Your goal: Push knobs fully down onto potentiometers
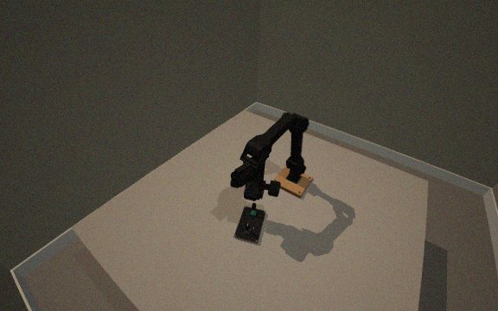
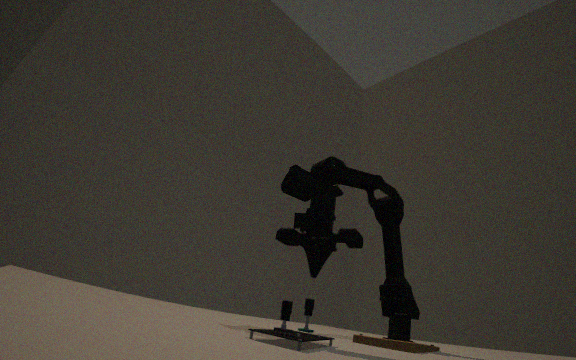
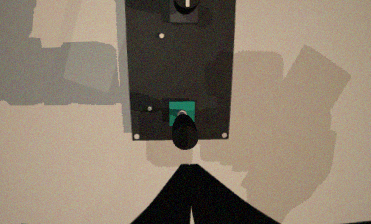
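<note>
The dark circuit board (image 1: 242,234) (image 2: 268,332) (image 3: 186,65) stands on short legs. One black knob (image 2: 309,306) (image 3: 185,136) sits high on the shaft of the green potentiometer (image 1: 253,212) (image 3: 175,107), with bare shaft showing below it. The other black knob (image 2: 286,310) (image 3: 183,6) is on the dark potentiometer (image 3: 176,17), also raised, with some shaft visible beneath in the exterior view. My gripper (image 2: 314,276) (image 3: 189,172) is shut and empty, pointing down. Its tips hang above the knobs, nearest the one on the green potentiometer, and touch nothing. The tips are hard to see in the top view.
The arm's wooden base plate (image 1: 290,187) (image 2: 383,343) is on the table behind the board. A low raised rim (image 1: 396,160) runs along the table's edge. The arm's shadow falls across the table and partly over the board.
</note>
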